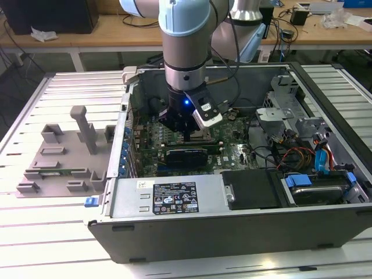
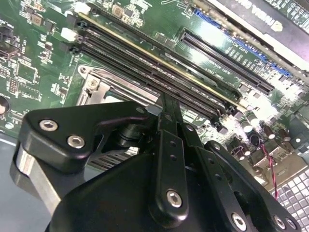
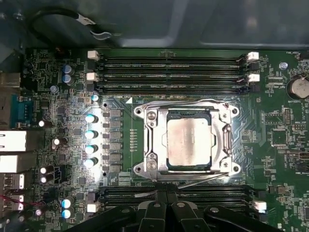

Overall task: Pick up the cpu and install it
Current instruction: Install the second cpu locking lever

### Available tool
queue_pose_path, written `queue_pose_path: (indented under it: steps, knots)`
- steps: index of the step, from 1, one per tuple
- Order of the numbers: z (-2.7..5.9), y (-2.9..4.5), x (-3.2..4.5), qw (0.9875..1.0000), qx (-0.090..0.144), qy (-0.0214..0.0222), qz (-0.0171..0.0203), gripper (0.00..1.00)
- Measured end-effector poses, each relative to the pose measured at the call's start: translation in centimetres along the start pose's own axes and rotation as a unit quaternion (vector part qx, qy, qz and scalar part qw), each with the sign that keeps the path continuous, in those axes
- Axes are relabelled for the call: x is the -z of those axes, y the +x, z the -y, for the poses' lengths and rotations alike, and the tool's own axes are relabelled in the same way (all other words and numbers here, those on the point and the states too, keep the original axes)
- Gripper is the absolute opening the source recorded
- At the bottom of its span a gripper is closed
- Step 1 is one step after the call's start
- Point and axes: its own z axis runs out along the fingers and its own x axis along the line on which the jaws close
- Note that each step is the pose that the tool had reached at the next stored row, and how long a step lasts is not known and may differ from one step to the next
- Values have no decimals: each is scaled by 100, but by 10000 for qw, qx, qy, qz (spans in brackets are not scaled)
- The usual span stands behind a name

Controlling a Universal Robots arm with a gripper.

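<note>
**Op A:** Where's the cpu on your end?

**Op B:** In the first wrist view I see the cpu (image 3: pixel 189 143) lying flat inside the socket frame (image 3: pixel 145 145) on the motherboard (image 3: pixel 270 140). Silver top faces up. The metal frame surrounds it on all sides, with the memory slots (image 3: pixel 169 72) running alongside, just past the frame.

**Op A:** And the tool?

**Op B:** In the exterior view the tool (image 1: pixel 187 135) hangs low inside the open computer case (image 1: pixel 232 221), right over the middle of the board, arm coming straight down. A blue light glows on the wrist. In the first wrist view I see the tool (image 3: pixel 166 200) at the edge of the picture, near the socket frame, its fingers drawn together with nothing between them. It sits beside the cpu, not touching it.

**Op A:** Second wrist view?

**Op B:** Mostly the tool (image 2: pixel 169 113) body in black; the finger tip points at the corner of the socket, beside the long slots.

**Op A:** Anything outside the case?

**Op B:** A grey fixture tray (image 1: pixel 61 160) on the table (image 1: pixel 35 244), to the exterior view's left of the case, well apart from the tool.
</note>
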Motion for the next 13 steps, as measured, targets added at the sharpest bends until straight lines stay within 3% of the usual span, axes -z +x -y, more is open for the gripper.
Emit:
queue_pose_path:
  steps: [2,8,13]
  knots:
    - [11,17,-12,10000,0,-17,3,11]
    - [50,56,-34,9998,-5,-174,11,11]
    - [56,84,-55,9998,-18,-208,17,11]
